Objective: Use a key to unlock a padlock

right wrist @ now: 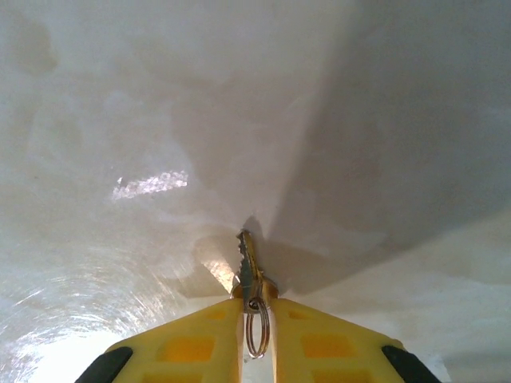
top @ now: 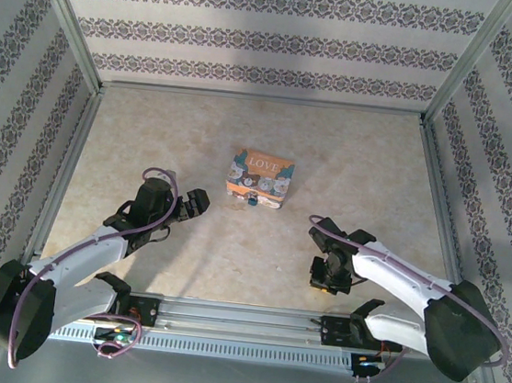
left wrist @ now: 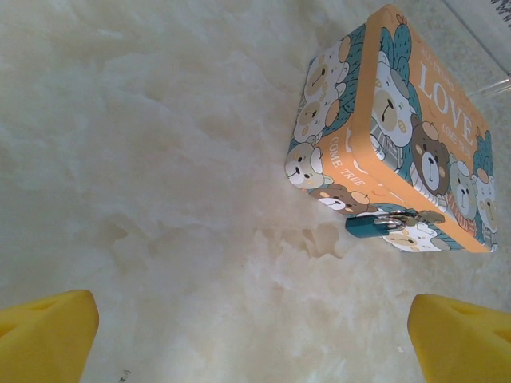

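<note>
The padlock [left wrist: 375, 226], small and silvery with a teal-blue body, hangs on the front of the orange "LOVE" box [left wrist: 415, 136]; from above the padlock [top: 251, 201] sits at the box's near side. My left gripper [left wrist: 255, 343] is open, its yellow fingertips [left wrist: 48, 335] wide apart over bare table short of the box; from above, the left gripper [top: 194, 203] is left of the box. My right gripper [right wrist: 254, 307] is closing on the key [right wrist: 248, 267], whose toothed blade points forward and touches the table. A ring hangs between the fingers [right wrist: 200, 343]. From above, the right gripper [top: 325, 278] is low at the near right.
The orange box [top: 260, 176] stands mid-table. Metal frame rails [top: 241, 319] run along the near edge, with patterned walls on three sides. Purple cables loop over both arms.
</note>
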You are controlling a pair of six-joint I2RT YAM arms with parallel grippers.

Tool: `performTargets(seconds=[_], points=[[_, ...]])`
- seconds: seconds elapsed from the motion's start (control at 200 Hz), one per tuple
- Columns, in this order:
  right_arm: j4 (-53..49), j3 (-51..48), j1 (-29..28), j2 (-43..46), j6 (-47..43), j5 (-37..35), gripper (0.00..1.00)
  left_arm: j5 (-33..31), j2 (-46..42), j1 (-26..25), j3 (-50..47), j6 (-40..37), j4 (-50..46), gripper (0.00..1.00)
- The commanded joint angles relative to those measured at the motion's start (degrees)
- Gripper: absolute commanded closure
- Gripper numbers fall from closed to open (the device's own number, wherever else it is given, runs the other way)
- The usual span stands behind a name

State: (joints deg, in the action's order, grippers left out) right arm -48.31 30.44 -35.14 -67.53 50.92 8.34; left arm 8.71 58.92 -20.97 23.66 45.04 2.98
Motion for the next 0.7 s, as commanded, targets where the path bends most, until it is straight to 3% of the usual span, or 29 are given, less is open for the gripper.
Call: performTargets(seconds=[0.0,0.345,0.695], points=[[-1.8,1.7,-0.8,-1.2,0.4,-1.2,0.84,-1.1,-1.0,0.5,1.7,-1.7,0.1,0.01],[-2.4,2.9,-0.8,-3.0,-1.8,-0.1,1.0,-1.6,-2.3,0.4,2.1,-2.4,-1.1,0.01],[-2.6,9.0,-1.0,9.0,-6.4,-4.5,1.0,-0.3,-4.7,0.5,4.3,-1.5,-3.0,0.01]])
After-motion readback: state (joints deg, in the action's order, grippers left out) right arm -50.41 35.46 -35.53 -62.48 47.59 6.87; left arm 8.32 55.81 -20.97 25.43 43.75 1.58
